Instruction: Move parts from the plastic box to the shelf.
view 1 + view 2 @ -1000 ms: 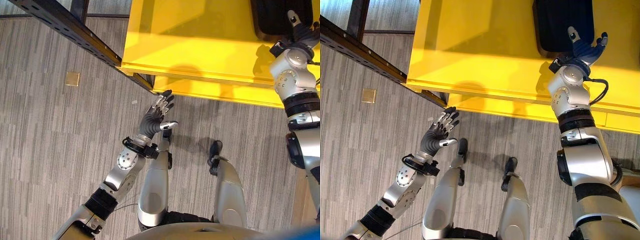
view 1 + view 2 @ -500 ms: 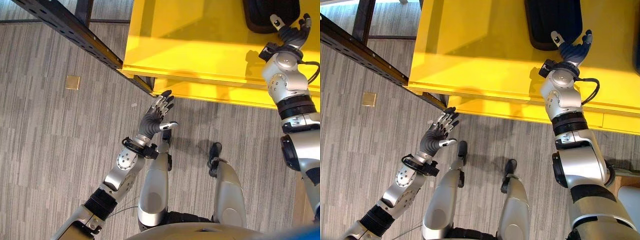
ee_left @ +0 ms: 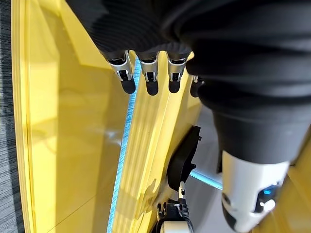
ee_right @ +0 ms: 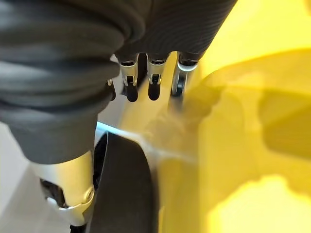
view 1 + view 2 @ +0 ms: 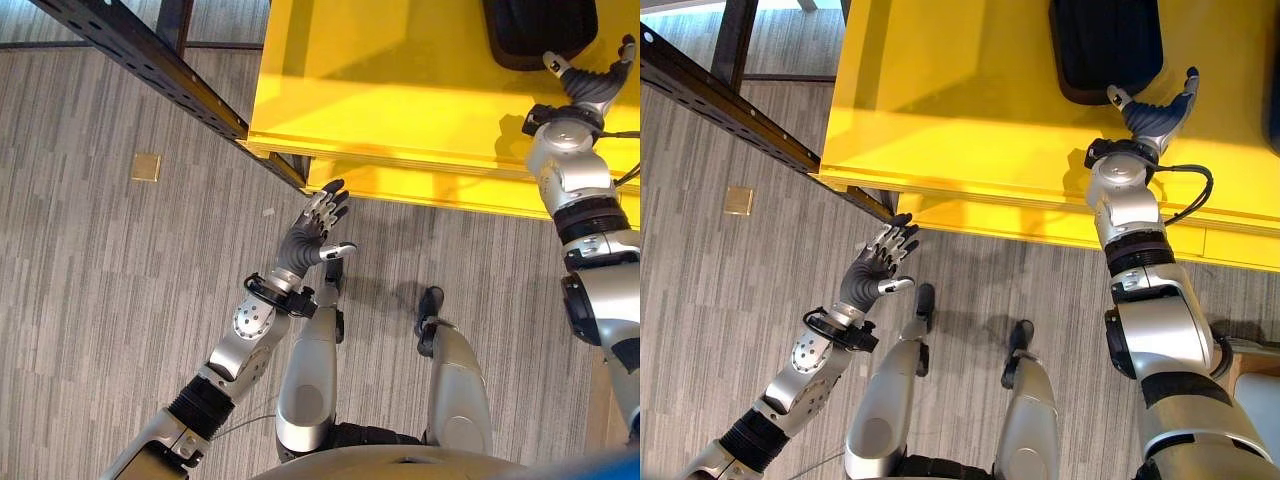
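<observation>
A black part lies on the big yellow shelf, at its far right. My right hand hovers over the shelf just short of the part's near edge, open, thumb spread apart, holding nothing. In the right wrist view its fingers are straight, with the black part beside them. My left hand is raised over the floor just in front of the shelf's near rim, open and empty. Its straight fingers point at the yellow shelf in the left wrist view.
A black perforated shelf beam runs diagonally at the upper left and meets the shelf's left corner. A small tan square lies on the grey striped floor to the left.
The view has shifted a little. My right hand has drawn back slightly from the black part and turned. The left hand has stayed where it was.
</observation>
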Motion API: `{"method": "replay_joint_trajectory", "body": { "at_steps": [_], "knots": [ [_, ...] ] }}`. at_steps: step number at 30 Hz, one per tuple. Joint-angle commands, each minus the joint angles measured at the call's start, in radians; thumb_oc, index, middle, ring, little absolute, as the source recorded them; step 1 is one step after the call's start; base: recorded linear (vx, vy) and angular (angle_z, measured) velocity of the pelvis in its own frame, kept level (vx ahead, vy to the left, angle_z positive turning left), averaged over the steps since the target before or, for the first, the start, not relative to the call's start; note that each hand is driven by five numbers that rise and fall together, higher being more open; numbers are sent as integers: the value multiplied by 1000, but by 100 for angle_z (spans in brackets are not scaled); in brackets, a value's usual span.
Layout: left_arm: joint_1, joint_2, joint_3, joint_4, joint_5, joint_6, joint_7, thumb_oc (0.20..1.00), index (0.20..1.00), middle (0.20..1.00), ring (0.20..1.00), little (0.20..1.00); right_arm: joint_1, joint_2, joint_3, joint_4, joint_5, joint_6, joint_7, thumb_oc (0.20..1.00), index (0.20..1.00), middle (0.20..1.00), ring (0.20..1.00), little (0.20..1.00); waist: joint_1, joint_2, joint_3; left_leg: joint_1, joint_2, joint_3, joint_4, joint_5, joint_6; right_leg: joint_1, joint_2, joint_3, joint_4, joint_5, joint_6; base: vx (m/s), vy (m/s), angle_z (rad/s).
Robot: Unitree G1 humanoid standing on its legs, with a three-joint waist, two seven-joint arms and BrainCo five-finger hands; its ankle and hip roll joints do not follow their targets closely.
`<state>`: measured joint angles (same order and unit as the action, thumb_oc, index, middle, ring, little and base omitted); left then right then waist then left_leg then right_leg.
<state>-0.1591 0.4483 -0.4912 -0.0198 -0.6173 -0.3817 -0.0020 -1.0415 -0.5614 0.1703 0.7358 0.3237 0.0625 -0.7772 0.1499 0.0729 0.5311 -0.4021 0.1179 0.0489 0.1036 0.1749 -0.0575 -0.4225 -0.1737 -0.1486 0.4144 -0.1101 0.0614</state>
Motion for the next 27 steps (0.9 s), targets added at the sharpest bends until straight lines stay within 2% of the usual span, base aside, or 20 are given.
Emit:
{"method": "replay_joint_trajectory", "body": {
  "at_steps": [1, 6, 8, 10, 11, 14, 15, 17, 20, 21, 25, 27],
  "knots": [
    [30, -5, 11, -103, 11, -84, -12, 1000, 1000, 1000, 1000, 1000, 24, -47, 6, -102, -45, -11, -21, 1000, 1000, 1000, 1000, 1000, -2, -15, -11, 55, -16, 31, -11, -79, 26, 54, 42, -8, -58, 49, -13, 0, 0, 0],
    [45, -18, 16, -100, 14, -106, -8, 1000, 1000, 1000, 1000, 1000, 140, -35, -17, -261, -166, -29, 4, 1000, 1000, 1000, 1000, 1000, -30, -22, -11, 72, -10, 42, -19, -79, 26, 64, 44, 7, -70, 54, -12, -17, 40, -2],
    [60, -28, 16, -101, 27, -117, -5, 1000, 1000, 1000, 1000, 1000, 213, -41, -22, -372, -333, -40, 19, 1000, 1000, 1000, 1000, 1000, -49, -26, -11, 84, -6, 50, -23, -80, 27, 69, 44, 15, -77, 58, -10, -12, 47, -20],
    [73, -37, 18, -95, 27, -133, 4, 1000, 1000, 1000, 1000, 1000, 293, -67, -5, -515, -612, -58, 79, 1000, 1000, 1000, 1000, 1000, -73, -30, -11, 98, -3, 61, -28, -79, 28, 75, 44, 25, -84, 62, -6, -13, 53, -22],
    [74, -40, 18, -89, 31, -138, 6, 1000, 1000, 1000, 1000, 1000, 310, -79, 6, -557, -700, -52, 104, 1000, 1000, 1000, 1000, 1000, -79, -31, -11, 99, -1, 63, -26, -79, 27, 75, 44, 27, -86, 63, -5, -20, 35, -12],
    [71, -41, 15, -72, 30, -157, 10, 1000, 1000, 1000, 1000, 1000, 316, -146, 72, -620, -876, -59, 173, 1000, 1000, 1000, 1000, 1000, -88, -37, -11, 97, 5, 70, -21, -79, 25, 73, 43, 30, -87, 63, -4, -29, 3, -12],
    [70, -42, 15, -69, 30, -160, 9, 1000, 1000, 1000, 1000, 1000, 316, -155, 81, -624, -883, -58, 175, 1000, 1000, 1000, 1000, 1000, -89, -37, -11, 96, 5, 71, -20, -79, 25, 73, 43, 30, -86, 63, -4, -41, -41, -9],
    [73, -31, 23, -51, 25, -172, -5, 1000, 1000, 1000, 1000, 1000, 297, -238, 151, -636, -999, -69, 210, 1000, 1000, 1000, 1000, 1000, -88, -49, -11, 95, 10, 71, -16, -78, 21, 76, 45, 27, -89, 64, -3, -32, -70, -4],
    [80, -17, 29, -31, 19, -186, -31, 1000, 1000, 1000, 1000, 1000, 260, -332, 221, -632, -1018, -55, 222, 1000, 1000, 1000, 1000, 1000, -80, -63, -11, 98, 15, 68, -17, -76, 16, 88, 49, 19, -98, 65, -2, -20, -93, -1],
    [91, 1, 38, -30, 17, -191, -51, 1000, 1000, 1000, 1000, 1000, 227, -384, 261, -605, -1028, -70, 221, 1000, 1000, 1000, 1000, 1000, -69, -74, -11, 98, 18, 63, -16, -76, 16, 95, 53, 11, -102, 66, -2, -14, -111, -1],
    [100, 17, 47, -29, 12, -189, -69, 1000, 1000, 1000, 1000, 1000, 185, -426, 299, -589, -1024, -70, 249, 1000, 1000, 1000, 1000, 1000, -58, -82, -11, 97, 20, 59, -16, -74, 14, 101, 56, 2, -105, 66, -3, -8, -66, 1],
    [108, 31, 65, -35, 7, -179, -93, 1000, 1000, 1000, 1000, 1000, 136, -444, 348, -569, -972, -33, 317, 1000, 1000, 1000, 1000, 1000, -44, -89, -11, 93, 22, 57, -15, -72, 14, 102, 55, -8, -105, 66, -3, -8, -60, 9]
  ]
}}
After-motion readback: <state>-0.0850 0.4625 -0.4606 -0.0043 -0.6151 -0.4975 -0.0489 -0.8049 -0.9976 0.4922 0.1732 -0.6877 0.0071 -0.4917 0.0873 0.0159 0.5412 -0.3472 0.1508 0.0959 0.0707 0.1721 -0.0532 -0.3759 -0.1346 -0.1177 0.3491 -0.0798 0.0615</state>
